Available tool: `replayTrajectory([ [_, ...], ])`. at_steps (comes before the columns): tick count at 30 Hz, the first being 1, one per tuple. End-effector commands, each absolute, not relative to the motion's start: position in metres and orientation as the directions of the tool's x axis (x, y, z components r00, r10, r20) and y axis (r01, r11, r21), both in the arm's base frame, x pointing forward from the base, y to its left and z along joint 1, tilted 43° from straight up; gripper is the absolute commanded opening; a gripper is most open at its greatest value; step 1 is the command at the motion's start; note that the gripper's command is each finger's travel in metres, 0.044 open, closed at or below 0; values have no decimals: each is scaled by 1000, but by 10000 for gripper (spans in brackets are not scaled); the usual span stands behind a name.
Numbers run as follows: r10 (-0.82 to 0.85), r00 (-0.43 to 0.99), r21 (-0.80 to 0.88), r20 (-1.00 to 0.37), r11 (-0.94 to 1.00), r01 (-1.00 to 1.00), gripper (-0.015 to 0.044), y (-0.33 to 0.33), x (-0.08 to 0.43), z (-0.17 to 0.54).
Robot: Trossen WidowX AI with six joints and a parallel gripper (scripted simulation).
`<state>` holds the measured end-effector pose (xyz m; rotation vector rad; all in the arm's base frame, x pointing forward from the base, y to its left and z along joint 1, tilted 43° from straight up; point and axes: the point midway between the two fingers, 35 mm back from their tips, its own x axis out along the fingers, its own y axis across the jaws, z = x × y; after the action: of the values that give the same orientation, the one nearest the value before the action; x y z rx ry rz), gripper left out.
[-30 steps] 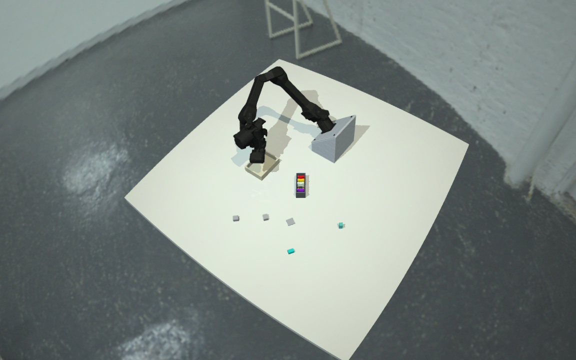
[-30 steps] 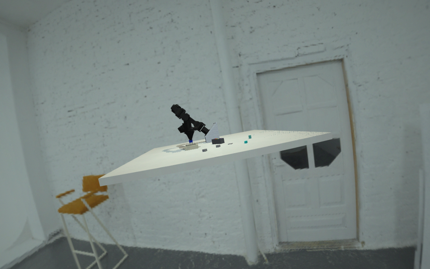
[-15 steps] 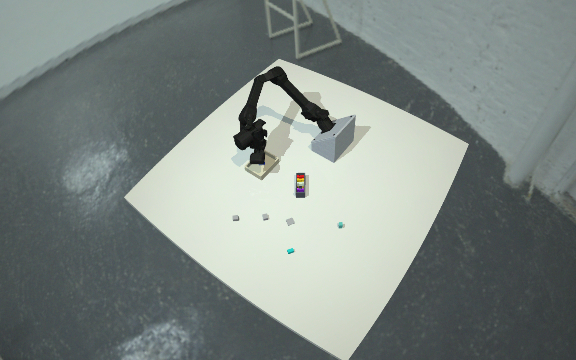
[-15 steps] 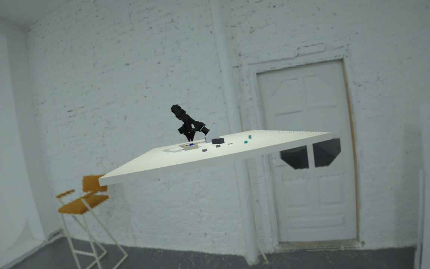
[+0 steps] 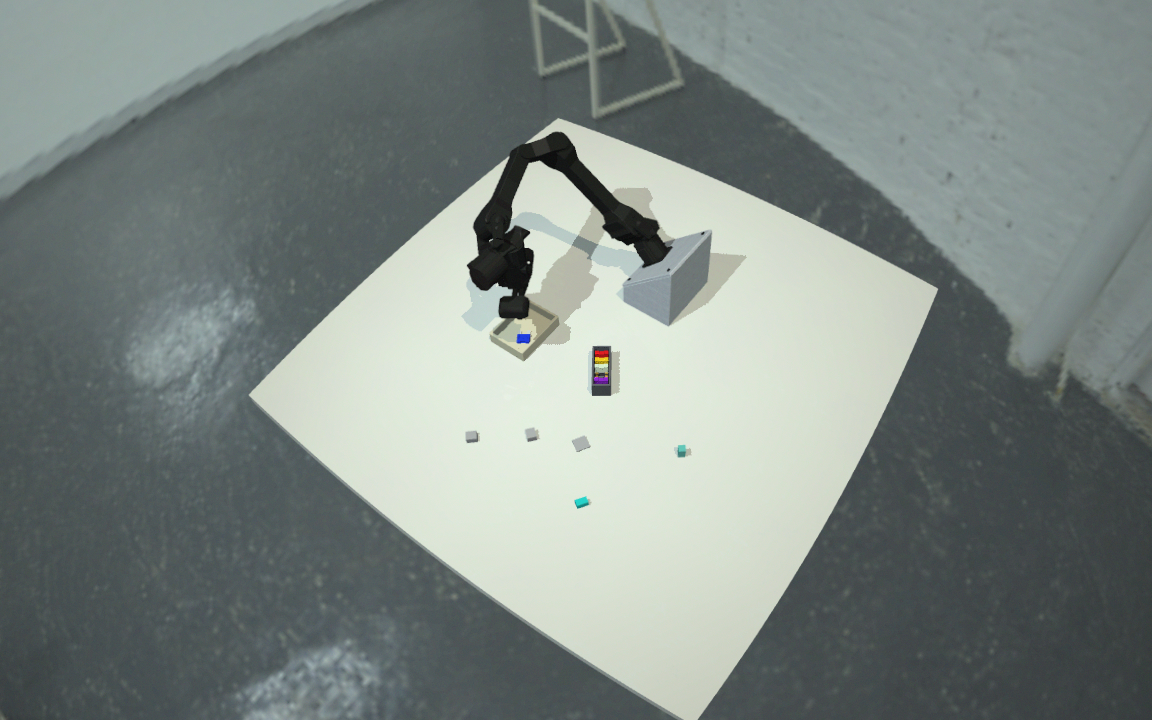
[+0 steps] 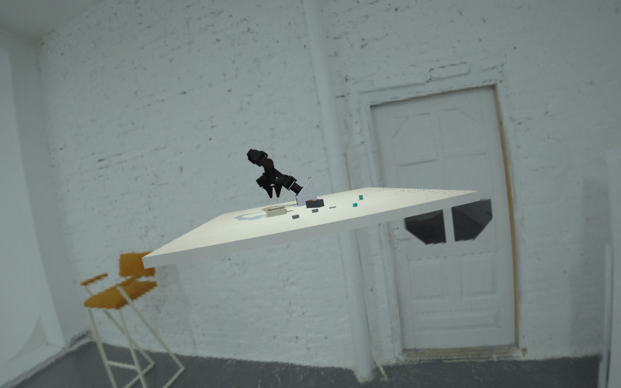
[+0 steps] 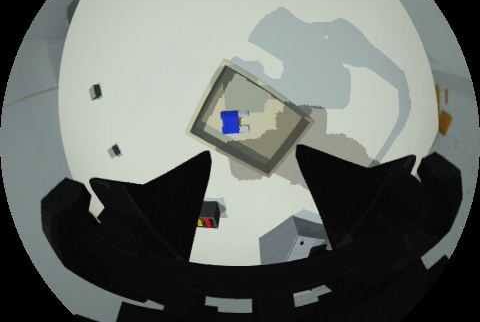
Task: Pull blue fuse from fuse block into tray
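Observation:
The blue fuse (image 5: 523,338) (image 7: 230,122) lies flat on its side inside the beige tray (image 5: 507,349) (image 6: 276,212) (image 7: 206,97), on the tray's floor, its two metal prongs showing in the wrist view. My gripper (image 6: 274,197) (image 7: 253,153) is open and empty, its fingers wide apart. It hangs above the tray, clear of the fuse. The dark fuse block (image 5: 601,390) (image 6: 315,203) (image 7: 212,210) stands on the table beside the tray. In the top view it holds several fuses, among them red, yellow and purple ones. In the wrist view a finger partly hides it.
The grey wedge-shaped arm base (image 5: 669,291) (image 6: 307,192) (image 7: 280,237) stands behind the block. Several small grey pieces lie near the block, among them a flat one (image 5: 580,443) and a cube (image 5: 531,434) (image 6: 315,210). Two teal pieces (image 5: 681,451) (image 5: 582,502) lie farther out.

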<state>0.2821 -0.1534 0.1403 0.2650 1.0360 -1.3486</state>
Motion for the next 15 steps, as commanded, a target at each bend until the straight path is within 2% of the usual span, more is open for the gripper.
replayTrajectory([
  [1, -671, -124, -390, -731, 262, 883, 330, -153, 282, 142],
  [15, -668, -123, -390, -734, 266, 881, 330, -153, 282, 141],
])
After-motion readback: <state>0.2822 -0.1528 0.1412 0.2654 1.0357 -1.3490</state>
